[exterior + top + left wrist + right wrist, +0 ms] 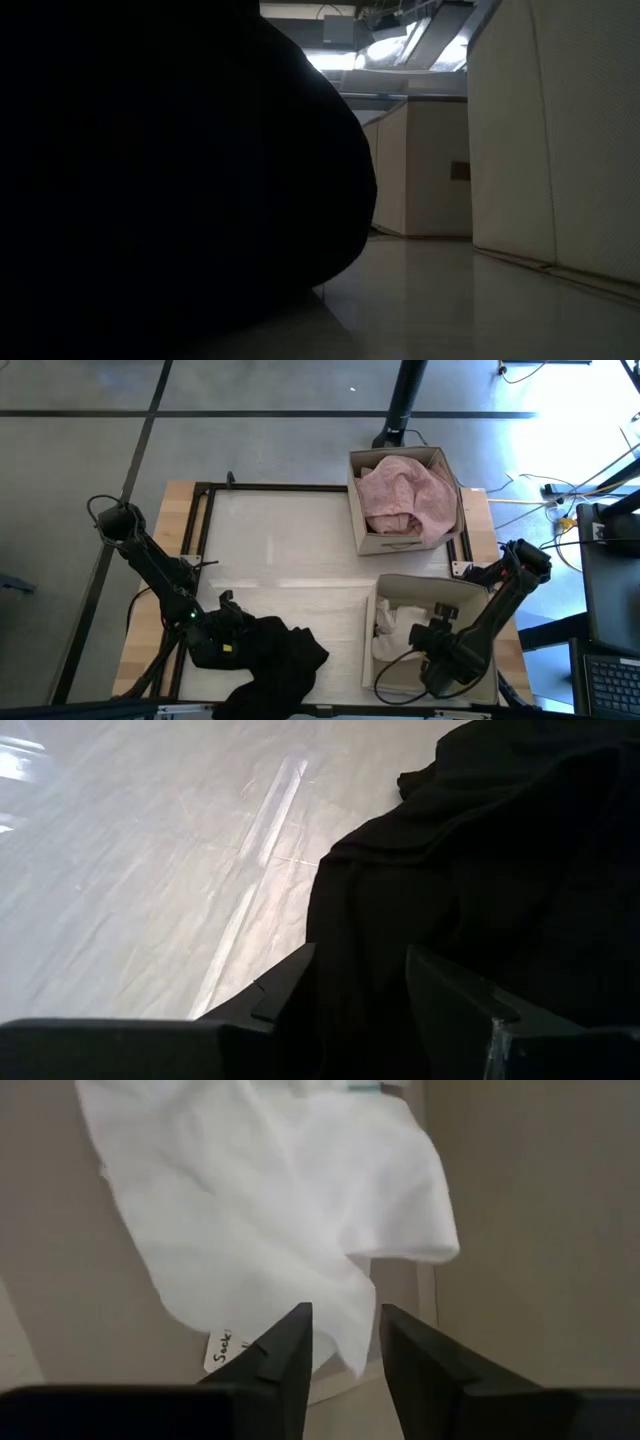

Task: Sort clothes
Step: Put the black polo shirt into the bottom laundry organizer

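A robotics lab or test bay. The floor (250, 420) is bare polished concrete cut by dark seams, and a black stand (402, 405) rises from it behind the table (280, 550), a wooden bench with a black metal frame (200, 510). 2 arms are mounted at its near corners. Loose cables (545, 490) trail across the floor, and a laptop (610, 680) sits at the right edge.
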